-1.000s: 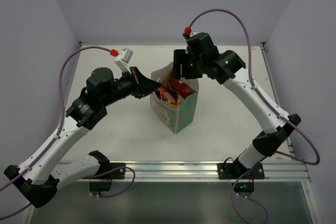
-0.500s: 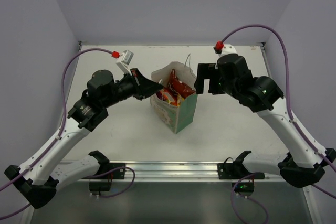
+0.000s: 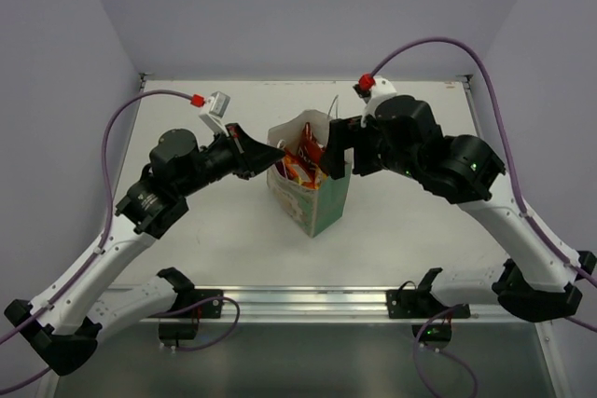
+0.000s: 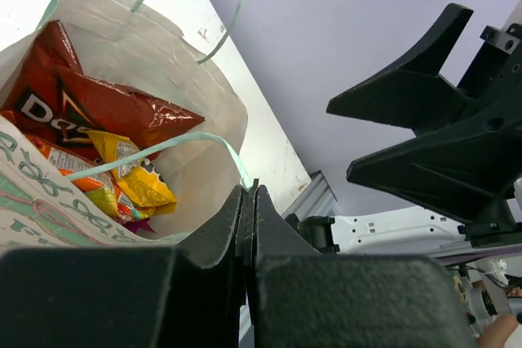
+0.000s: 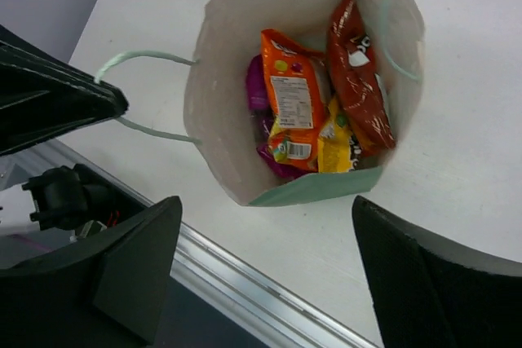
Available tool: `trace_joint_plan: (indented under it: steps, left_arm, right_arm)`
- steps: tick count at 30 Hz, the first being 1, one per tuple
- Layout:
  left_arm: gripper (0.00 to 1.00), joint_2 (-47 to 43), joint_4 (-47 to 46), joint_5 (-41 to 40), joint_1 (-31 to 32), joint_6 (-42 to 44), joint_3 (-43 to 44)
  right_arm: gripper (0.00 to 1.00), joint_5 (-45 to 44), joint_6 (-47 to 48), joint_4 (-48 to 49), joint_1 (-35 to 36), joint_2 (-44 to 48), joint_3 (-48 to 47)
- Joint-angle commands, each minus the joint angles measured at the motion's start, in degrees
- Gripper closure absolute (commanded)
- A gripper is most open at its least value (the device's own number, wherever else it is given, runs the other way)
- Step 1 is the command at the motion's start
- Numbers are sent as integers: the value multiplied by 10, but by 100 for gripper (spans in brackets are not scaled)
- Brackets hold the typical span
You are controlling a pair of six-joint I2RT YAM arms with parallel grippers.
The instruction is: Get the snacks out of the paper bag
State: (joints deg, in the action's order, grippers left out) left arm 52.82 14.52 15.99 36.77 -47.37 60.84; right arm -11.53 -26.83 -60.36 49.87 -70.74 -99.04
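The paper bag [image 3: 312,200] stands upright on the desk [image 3: 224,230] with its mouth open. The snacks sit inside, below the rim: 1 red packet [image 5: 356,71], 1 orange packet [image 5: 289,95], 1 yellow packet [image 5: 334,148] and 1 purple packet [image 5: 259,87]. The left gripper [image 4: 249,193] has its jaws pinched closed on 1 string handle [image 4: 163,146] at the bag's left side. The right gripper [image 3: 342,148] hangs above the bag's right rim, its 2 jaws spread wide and empty, with the snacks beneath them and untouched.
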Motion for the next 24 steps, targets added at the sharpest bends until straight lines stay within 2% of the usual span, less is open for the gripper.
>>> trace_joint_plan:
  steps: [1,2,3,5,6,9,10,12,18,24]
  left_arm:
    - [100,-23,-8,-30,2,-14,5]
    - [100,-25,-6,-32,1,-17,6]
    - [100,-28,-3,-36,2,-19,5]
    - [100,-36,7,-46,1,-21,7]
    - [100,-39,11,-50,2,-22,9]
    - [100,-45,27,-65,1,-22,15]
    - [100,-46,30,-67,2,-23,16]
    - [100,-47,31,-70,2,-24,20]
    - [100,-38,32,-68,1,-25,26]
    - [100,-30,24,-62,1,-29,24]
  right_arm:
    - [16,50,-19,26,14,-43,-55]
    - [21,52,-18,34,13,-61,-61]
    - [36,55,-11,38,13,-76,-68]
    - [54,56,-2,36,13,-105,-100]
    - [71,57,6,35,13,-134,-110]
    - [85,47,23,39,11,-173,-136]
    - [95,48,27,38,7,-198,-148]
    - [100,58,41,38,-4,-220,-157]
    - [100,79,84,43,-35,-271,-148]
    - [100,93,117,53,-87,-260,-74]
